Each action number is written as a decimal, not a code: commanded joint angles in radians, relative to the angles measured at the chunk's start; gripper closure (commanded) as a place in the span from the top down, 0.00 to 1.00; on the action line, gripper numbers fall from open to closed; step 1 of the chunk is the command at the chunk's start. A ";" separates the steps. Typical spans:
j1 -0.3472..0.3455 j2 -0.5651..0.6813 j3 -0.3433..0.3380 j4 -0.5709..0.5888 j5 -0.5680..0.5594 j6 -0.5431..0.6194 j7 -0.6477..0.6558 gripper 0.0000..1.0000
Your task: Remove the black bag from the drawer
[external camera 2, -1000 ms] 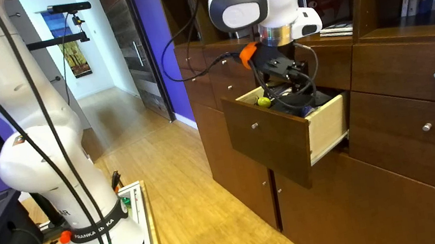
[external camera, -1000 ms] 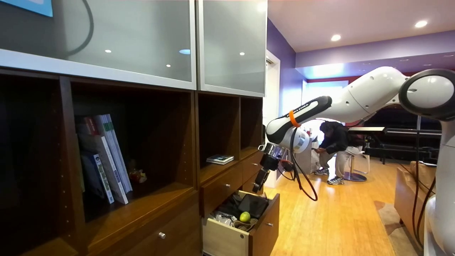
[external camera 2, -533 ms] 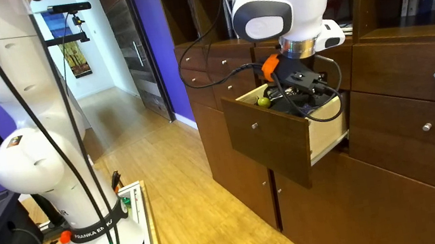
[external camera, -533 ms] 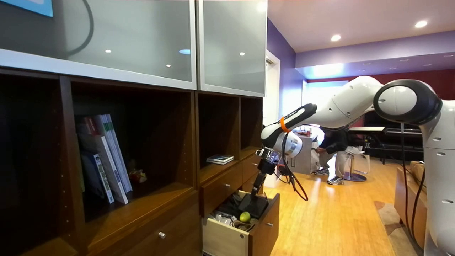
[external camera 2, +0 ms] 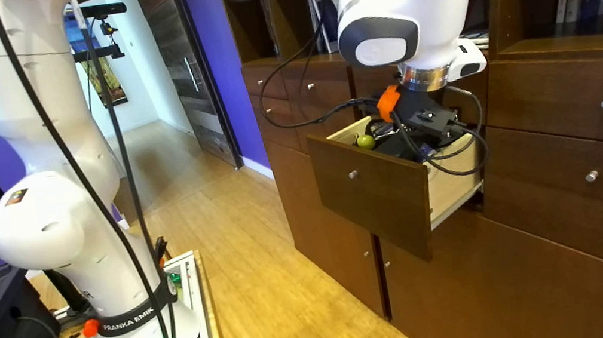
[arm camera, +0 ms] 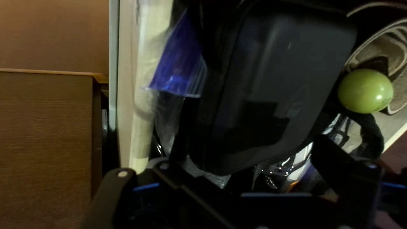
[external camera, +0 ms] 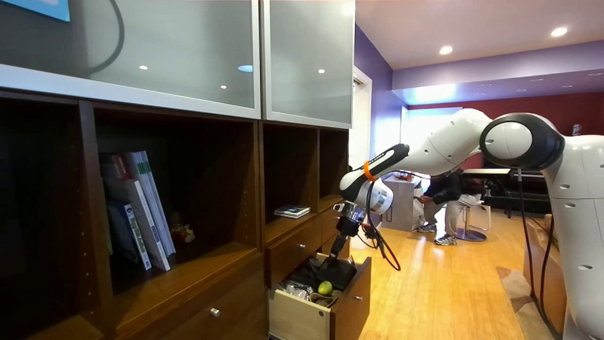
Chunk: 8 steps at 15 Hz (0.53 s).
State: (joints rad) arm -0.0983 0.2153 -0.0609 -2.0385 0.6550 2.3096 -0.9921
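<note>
The black bag (external camera: pixel 337 273) lies in the open drawer (external camera: pixel 298 314), toward its far side in this exterior view. In the wrist view the black bag (arm camera: pixel 286 70) fills the middle, with a smooth dark face. The drawer's pale wall (arm camera: pixel 140 127) runs along its left. In an exterior view the drawer (external camera 2: pixel 372 197) is pulled out, and its front and my gripper hide most of the bag. My gripper (external camera: pixel 333 257) points down at the bag's cabinet-side edge. In the wrist view the gripper (arm camera: pixel 251 144) is open, fingers wide apart around the bag's near end. Contact cannot be told.
A yellow-green ball (arm camera: pixel 365 91) and a rolled beige item (arm camera: pixel 384 51) lie beside the bag. A purple clear packet (arm camera: pixel 179 63) sits by the drawer wall. A shut drawer (external camera: pixel 295 250) is just above. A person (external camera: pixel 443 189) sits in the background.
My gripper has come down from above the drawer to the bag, then shifted slightly toward the cabinet. The arm has lowered with it. The bag, ball and drawer have not visibly moved.
</note>
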 commanded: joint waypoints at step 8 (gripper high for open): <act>-0.050 0.032 0.037 0.062 -0.028 -0.170 0.001 1.00</act>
State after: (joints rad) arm -0.1216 0.2551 -0.0380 -2.0046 0.6497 2.2551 -1.0014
